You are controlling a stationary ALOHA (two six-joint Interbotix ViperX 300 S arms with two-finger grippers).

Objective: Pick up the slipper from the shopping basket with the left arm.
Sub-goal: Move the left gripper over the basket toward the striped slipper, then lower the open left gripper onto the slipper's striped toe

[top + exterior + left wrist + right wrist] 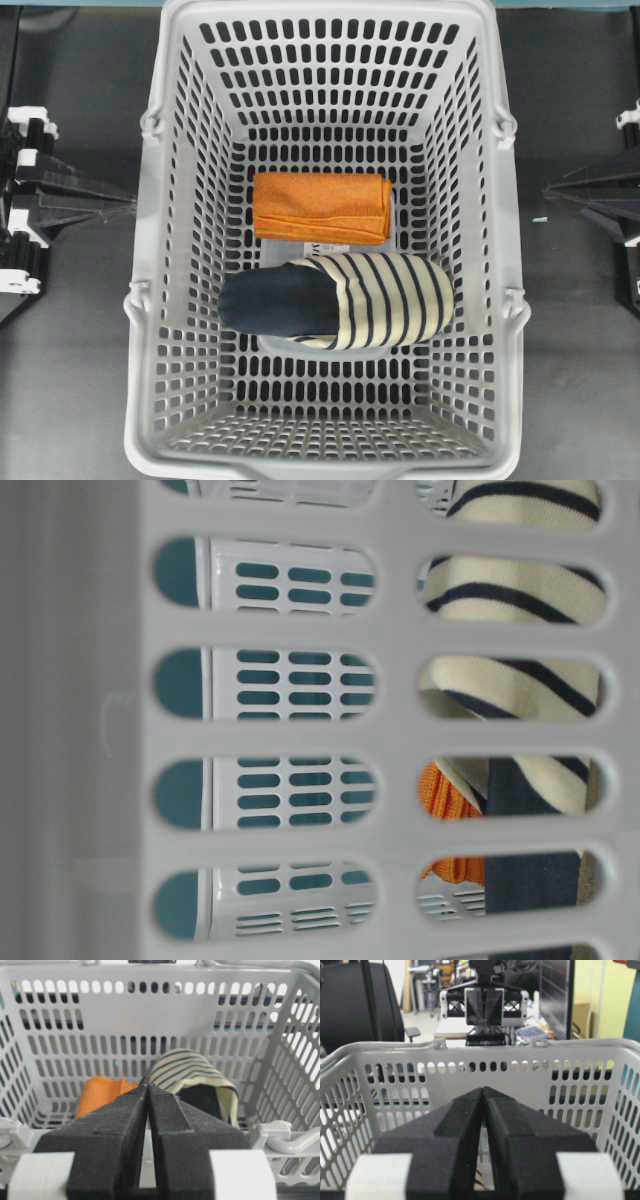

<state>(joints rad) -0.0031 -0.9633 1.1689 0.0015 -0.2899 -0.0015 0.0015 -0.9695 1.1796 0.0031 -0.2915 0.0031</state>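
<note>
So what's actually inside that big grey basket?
The shopping basket holds two things: a striped slipper with a navy insole, lying on its floor, and a folded orange cloth beside it. A light flat item peeks between them, mostly covered, so I can't identify it.

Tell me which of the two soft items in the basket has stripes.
The cream slipper with navy stripes and dark insole. The folded orange cloth beside it is plain.

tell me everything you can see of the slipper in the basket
The slipper lies on its side-to-side axis across the shopping basket floor, sole down. Soft fabric look: cream upper with navy stripes, dark navy insole at the open heel end pointing toward the left gripper. It lies right beside the folded orange cloth; nothing grips it.
</note>
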